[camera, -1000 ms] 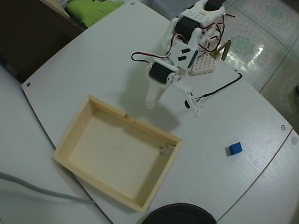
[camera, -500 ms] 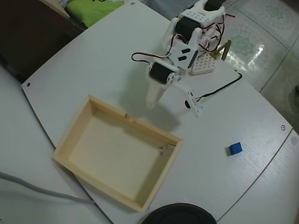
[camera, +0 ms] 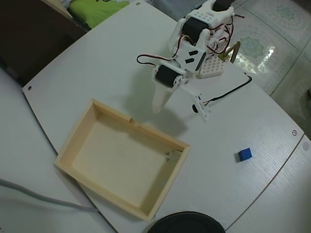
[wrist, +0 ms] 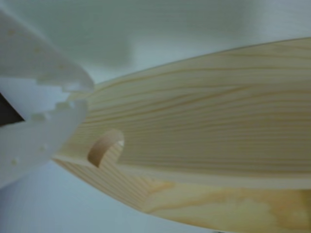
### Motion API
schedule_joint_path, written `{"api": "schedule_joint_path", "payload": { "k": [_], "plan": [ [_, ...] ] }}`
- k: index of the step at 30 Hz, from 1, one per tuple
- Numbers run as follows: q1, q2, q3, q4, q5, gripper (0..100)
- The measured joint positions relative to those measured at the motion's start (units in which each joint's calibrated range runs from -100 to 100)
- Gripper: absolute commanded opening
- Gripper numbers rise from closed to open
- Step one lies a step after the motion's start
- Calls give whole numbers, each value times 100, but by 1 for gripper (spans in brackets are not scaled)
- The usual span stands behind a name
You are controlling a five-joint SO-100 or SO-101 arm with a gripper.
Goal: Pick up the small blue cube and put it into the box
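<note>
Hovering above the desk (camera: 97,63) just beside the box's (camera: 68,145) notched wall, the hand (camera: 156,108) has its toothed fingers (wrist: 58,121) closed together on nothing. The small blue cube (camera: 245,155) sits well apart, so the reach looks not yet begun.
</note>
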Motion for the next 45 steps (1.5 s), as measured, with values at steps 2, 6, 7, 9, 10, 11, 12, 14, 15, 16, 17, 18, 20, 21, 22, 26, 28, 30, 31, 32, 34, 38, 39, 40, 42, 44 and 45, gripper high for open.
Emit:
{"api": "schedule_joint_path", "payload": {
  "k": [2,6,7,9,10,11,12,14,15,16,17,18,20,21,22,26,28,30,31,32,34,38,39,40,42,44,45],
  "plan": [
    [-7,0,0,0,5,1],
    [-169,0,0,0,11,1],
    [-169,0,0,0,11,1],
    [-258,0,-9,0,32,1],
    [-243,0,-9,0,74,1],
    [-221,0,-18,26,132,1],
    [-199,0,-36,85,179,1],
    [-147,0,-172,188,221,2],
    [-111,0,-308,247,226,4],
    [-88,0,-480,316,232,6],
    [-88,-8,-652,401,242,8],
    [-111,-17,-842,512,247,10],
    [-111,-17,-1276,708,247,13],
    [-111,-17,-1484,793,247,14],
    [-96,-17,-1692,853,247,15],
    [-88,-25,-2543,1092,300,15],
    [-88,-25,-2887,1134,411,15],
    [-88,-25,-3195,1151,505,15],
    [-88,-25,-3339,1151,537,15],
    [-88,59,-3502,1151,558,15],
    [-88,347,-3819,1151,574,15],
    [-111,1261,-4751,1151,574,15],
    [-162,1532,-5023,1151,574,15],
    [-265,1828,-5303,1168,574,15],
    [-538,2463,-5900,1228,574,15],
    [-862,3132,-6498,1407,574,15],
    [-1032,3479,-6787,1535,574,15]
  ]
}}
